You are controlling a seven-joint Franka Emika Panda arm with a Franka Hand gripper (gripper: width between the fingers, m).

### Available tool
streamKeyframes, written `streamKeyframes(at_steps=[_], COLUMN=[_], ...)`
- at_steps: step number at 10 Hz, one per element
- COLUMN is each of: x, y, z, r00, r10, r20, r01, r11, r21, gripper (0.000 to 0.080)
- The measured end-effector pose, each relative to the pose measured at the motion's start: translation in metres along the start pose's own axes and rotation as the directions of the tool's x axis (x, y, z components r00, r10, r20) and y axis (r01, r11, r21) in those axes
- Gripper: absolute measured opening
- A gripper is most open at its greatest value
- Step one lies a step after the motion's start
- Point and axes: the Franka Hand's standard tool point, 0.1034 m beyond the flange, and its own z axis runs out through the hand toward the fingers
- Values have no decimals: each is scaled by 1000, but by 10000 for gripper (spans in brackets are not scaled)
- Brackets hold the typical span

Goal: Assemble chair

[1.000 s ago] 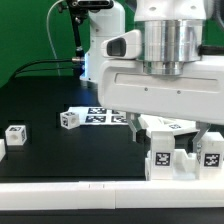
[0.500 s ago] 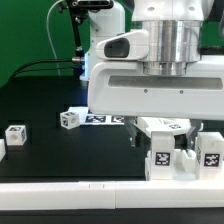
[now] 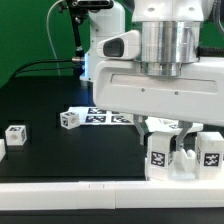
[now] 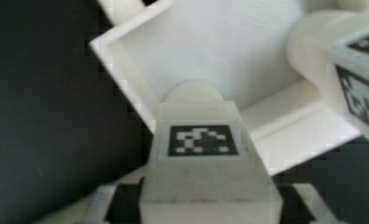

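**Gripper Placed Around Tagged Post in Chair Cluster**

A cluster of chunky white plastic chair parts [image 3: 165, 160], marked with black-and-white square tags, is seen on the black table [image 3: 45, 95]. It lies to the exterior view's right of the thin flat white marker board [image 3: 100, 117] and nearer the camera than it. The two-finger gripper [image 4: 202, 205] is held directly over that cluster. In the wrist view a white plastic post [image 4: 202, 140] bearing one tag is set between the jaws, with a broad white slab [image 4: 163, 60] behind it. The jaws stand at partial width around the post; whether it is actually clamped cannot be told. A small white tagged cube [image 3: 68, 120] is placed just beside the marker board's end on the exterior view's left. A second small white tagged block [image 3: 15, 133] lies well apart from the marker board on that same side. A long plain white border rail [image 3: 80, 193] runs nearer the camera than the marker board.
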Motion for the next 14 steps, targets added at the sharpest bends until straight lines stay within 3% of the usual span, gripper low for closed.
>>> streamKeyframes(at_steps=[2, 4, 5, 9, 12, 13, 14], x=[1, 3, 1, 1, 1, 0, -3], y=[1, 2, 0, -1, -1, -1, -2], z=[-1, 0, 1, 1, 1, 1, -1], r00=[956, 796, 644, 332, 322, 358, 448], r10=[294, 604, 762, 941, 944, 931, 891], r20=[14, 46, 62, 66, 65, 66, 71], r01=[-294, -604, -763, -941, -944, -931, -891], r11=[956, 797, 646, 336, 326, 361, 451], r21=[-13, -16, -25, -48, -49, -48, -55], gripper=[282, 283, 284, 284, 288, 482, 482])
